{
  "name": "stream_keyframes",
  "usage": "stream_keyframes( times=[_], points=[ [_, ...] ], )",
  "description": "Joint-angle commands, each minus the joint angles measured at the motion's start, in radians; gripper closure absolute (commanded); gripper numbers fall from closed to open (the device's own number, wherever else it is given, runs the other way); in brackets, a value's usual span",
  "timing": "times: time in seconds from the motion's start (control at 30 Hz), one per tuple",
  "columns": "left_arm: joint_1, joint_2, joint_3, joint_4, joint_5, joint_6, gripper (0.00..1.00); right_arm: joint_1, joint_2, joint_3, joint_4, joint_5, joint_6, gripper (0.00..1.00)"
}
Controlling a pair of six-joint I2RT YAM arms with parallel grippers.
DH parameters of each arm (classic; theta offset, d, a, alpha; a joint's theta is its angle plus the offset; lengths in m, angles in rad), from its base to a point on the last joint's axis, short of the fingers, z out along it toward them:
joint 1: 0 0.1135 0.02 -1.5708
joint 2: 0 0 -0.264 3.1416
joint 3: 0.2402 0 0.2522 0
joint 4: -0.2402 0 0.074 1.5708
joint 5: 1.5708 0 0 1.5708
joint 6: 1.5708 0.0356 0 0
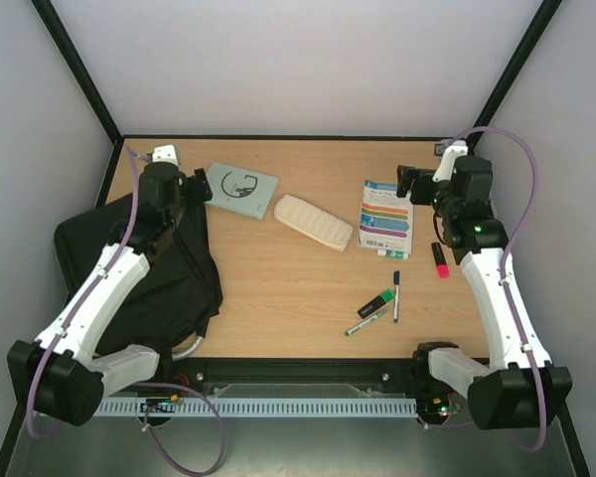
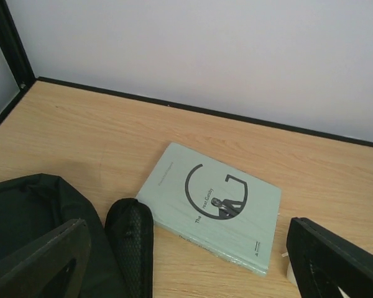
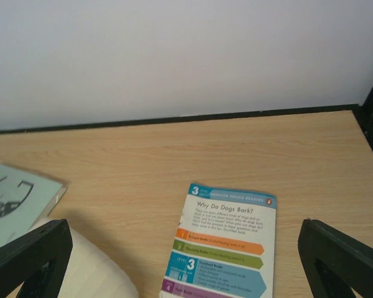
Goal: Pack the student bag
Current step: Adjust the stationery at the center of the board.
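Presently, the large black soft fabric backpack point(image 1: 154, 283) is seen lying slumped on the left side of the wooden tabletop point(image 1: 278, 288), partly under the left arm. What appears to be its grey curved loop handle point(image 1: 186, 347) shows at its near edge, though this is small in the top view.

The left gripper point(image 2: 186, 230) is held wide open just above the backpack's far edge, with nothing between its fingers. A pale green hardcover book with a dark circular design point(image 2: 214, 208) lies flat just beyond it.

The right gripper point(image 3: 183, 226) is likewise spread wide and holds nothing. It is poised over the far end of a white booklet with coloured bands point(image 3: 227, 239).

Between the two books, a cream ribbed oblong pencil case point(image 1: 314, 222) is laid at an angle. Nearer the arm bases, a green highlighter point(image 1: 380, 304) and a dark pen point(image 1: 396, 295) are set close together, and a pink highlighter point(image 1: 441, 260) lies beside the right arm.
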Motion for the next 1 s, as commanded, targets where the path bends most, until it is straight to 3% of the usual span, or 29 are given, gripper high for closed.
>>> stream_keyframes(
  times=[0.0,0.17,0.3,0.57,0.7,0.97],
  points=[
    [0.006,0.053,-0.018,0.084,0.073,-0.031,0.14,-0.023,0.020,-0.012,-0.086,-0.175,-0.125,0.00],
    [-0.026,0.113,-0.019,0.077,0.208,-0.026,0.28,-0.040,0.050,-0.017,-0.152,-0.319,-0.235,0.03],
    [-0.069,0.143,-0.030,0.047,0.282,-0.038,0.32,-0.041,0.081,-0.028,-0.179,-0.383,-0.302,0.05],
    [-0.117,0.189,-0.094,0.019,0.385,-0.167,0.26,0.021,0.182,-0.071,-0.214,-0.472,-0.400,0.21],
    [-0.147,0.263,-0.106,0.046,0.446,-0.240,0.22,0.040,0.238,-0.156,-0.139,-0.558,-0.354,0.31],
    [-0.240,0.503,-0.002,0.071,0.479,-0.327,0.14,0.058,0.230,-0.240,-0.133,-0.550,-0.399,0.31]
  ],
)
